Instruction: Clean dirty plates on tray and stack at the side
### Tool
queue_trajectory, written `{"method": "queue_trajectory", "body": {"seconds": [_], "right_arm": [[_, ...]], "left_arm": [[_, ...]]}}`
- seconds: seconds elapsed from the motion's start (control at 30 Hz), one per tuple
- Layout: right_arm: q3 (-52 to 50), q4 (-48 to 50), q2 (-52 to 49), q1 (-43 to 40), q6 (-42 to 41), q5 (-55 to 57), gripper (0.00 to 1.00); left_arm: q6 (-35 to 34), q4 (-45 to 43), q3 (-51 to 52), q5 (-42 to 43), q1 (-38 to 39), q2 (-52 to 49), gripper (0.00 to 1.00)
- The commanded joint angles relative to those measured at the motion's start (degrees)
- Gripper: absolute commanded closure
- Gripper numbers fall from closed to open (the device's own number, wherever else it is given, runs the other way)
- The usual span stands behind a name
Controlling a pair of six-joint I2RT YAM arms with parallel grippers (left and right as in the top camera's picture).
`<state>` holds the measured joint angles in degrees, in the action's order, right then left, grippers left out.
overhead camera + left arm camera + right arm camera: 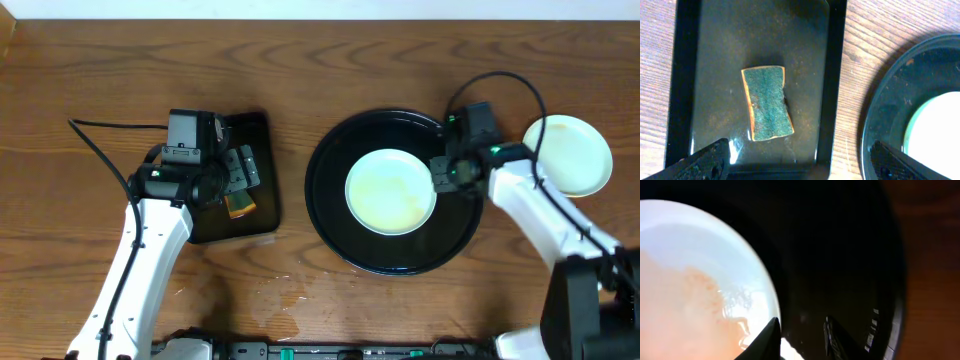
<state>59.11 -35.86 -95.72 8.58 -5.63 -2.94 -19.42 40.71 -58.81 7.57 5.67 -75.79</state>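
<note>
A pale plate with an orange smear lies on the round black tray. It also fills the left of the right wrist view, with the tray dark beside it. My right gripper is at the plate's right edge, and its fingers are partly open beside the rim. A second pale plate lies on the table at the right. I cannot make out a third plate. My left gripper is open wide and empty above a green-and-orange sponge.
The sponge lies in a small rectangular black tray at the left, also seen in the left wrist view. The round tray's rim shows there too. A wet patch lies on the wooden table near the front.
</note>
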Motion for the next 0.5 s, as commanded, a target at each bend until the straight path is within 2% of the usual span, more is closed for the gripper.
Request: {"method": "queue_trajectory", "body": {"seconds": [0.0,0.27,0.4,0.47], "right_arm": [[0.1,1.3,-3.1,-3.8,3.1,-14.8,0.73],[0.1,3.6,-9.5,-4.4,4.1,-21.5,0.76],[0.1,4.4,-11.1,-4.1,3.4,-19.8,0.97],[0.2,4.6,-10.9,-4.2,1.5,-17.5,0.99]], "left_arm": [[0.5,0.2,-0.9,0.8,-0.1,-0.6,0.1],[0.5,0.2,-0.9,0.8,-0.1,-0.6,0.09],[0.5,0.2,-0.9,0.8,-0.1,-0.6,0.09],[0.5,0.2,-0.9,0.8,-0.1,-0.6,0.09]]}}
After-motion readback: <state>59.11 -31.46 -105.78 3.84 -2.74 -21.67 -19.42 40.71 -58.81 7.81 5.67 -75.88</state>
